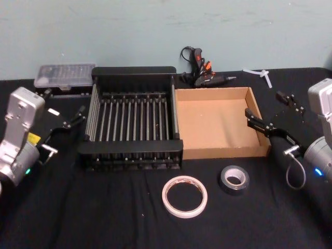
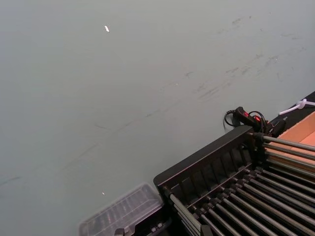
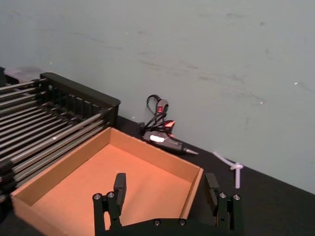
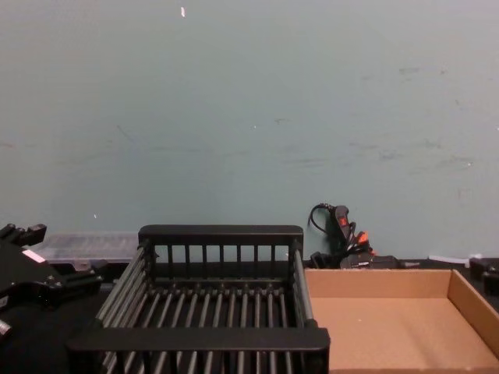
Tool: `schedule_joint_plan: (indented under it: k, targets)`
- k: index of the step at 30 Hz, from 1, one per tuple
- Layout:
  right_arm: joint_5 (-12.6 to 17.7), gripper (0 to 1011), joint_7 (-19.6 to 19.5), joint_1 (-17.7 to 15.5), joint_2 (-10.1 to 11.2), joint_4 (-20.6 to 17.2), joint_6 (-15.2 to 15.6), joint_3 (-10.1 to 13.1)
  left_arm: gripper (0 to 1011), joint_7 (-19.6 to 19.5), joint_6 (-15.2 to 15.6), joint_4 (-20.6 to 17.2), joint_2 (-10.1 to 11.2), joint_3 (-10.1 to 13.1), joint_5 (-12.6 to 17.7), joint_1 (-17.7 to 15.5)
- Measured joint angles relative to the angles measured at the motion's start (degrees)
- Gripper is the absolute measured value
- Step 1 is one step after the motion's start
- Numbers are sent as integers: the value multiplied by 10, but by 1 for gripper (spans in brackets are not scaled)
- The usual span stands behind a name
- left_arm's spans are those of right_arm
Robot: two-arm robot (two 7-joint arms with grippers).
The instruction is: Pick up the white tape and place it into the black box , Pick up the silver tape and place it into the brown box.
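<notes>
Now | silver tape (image 1: 234,179) near right gripper (image 1: 265,112) | gripper spread, apart

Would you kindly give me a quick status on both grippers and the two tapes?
Left gripper open, beside black box. Right gripper open, at brown box right wall. White tape and silver tape on table, untouched. Nothing blocking.

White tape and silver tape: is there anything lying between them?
No. In the head view, only bare black tablecloth lies between the white tape and the silver tape; they sit apart.
</notes>
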Motion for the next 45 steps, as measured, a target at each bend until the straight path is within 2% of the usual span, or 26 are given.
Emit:
schedule_joint_plan:
  k: [13, 21, 45]
  targets:
    - [19, 1002, 27, -49, 14, -63, 44, 23, 1001, 0, 0, 0, 0, 0, 0, 0]
    - [23, 1000, 38, -79, 21, -94, 83, 35, 1001, 0, 0, 0, 0, 0, 0, 0]
    - [30, 1000, 76, -153, 23, -146, 152, 59, 1001, 0, 0, 0, 0, 0, 0, 0]
